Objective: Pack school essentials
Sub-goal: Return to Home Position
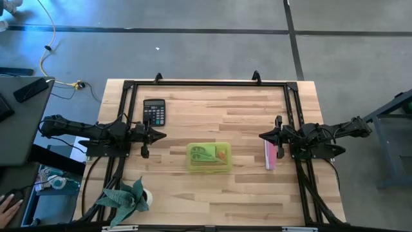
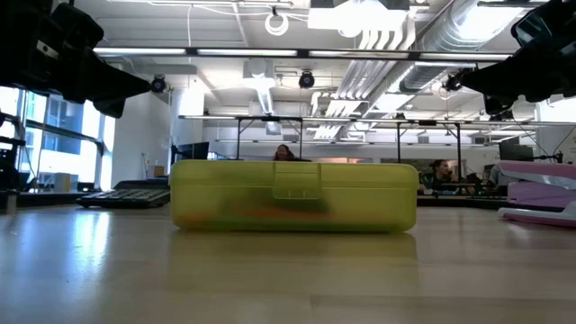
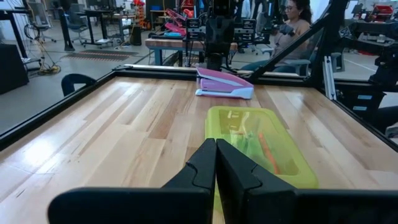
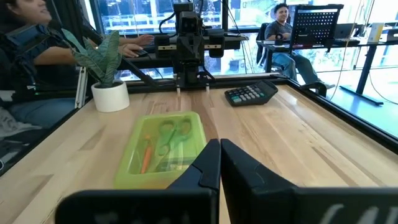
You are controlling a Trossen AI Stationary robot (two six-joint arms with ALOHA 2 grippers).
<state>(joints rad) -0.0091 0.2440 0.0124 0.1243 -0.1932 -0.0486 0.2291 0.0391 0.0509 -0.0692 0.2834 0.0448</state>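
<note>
Overall: a wooden tabletop (image 1: 244,116) with one arm at its left edge and one at its right edge, both raised off the wood and pointing at each other across the middle.
Left gripper (image 1: 163,135): in from the left edge, about midway between the front edge (the low camera's side) and the back edge. Its fingers are pressed together with nothing between them.
Right gripper (image 1: 261,136): in from the right edge, facing the other arm. Its fingers also lie flat against each other and hold nothing.
Yellow-green case (image 1: 209,167): flat near the middle of the tabletop, a little toward the front edge. It sits between the two arms and apart from both, lid down, with its latch facing the front edge.
Green-handled scissors (image 4: 174,134): inside the case, seen through the lid.
Orange pen (image 4: 147,155): inside the case, beside the scissors.
Other contents: blurred by the plastic; cannot tell.
Calculator (image 1: 154,112): toward the back-left corner.
Pink stapler (image 1: 271,155): near the right edge, just in front of the right arm.
Potted plant (image 1: 129,196): at the front-left corner.
</note>
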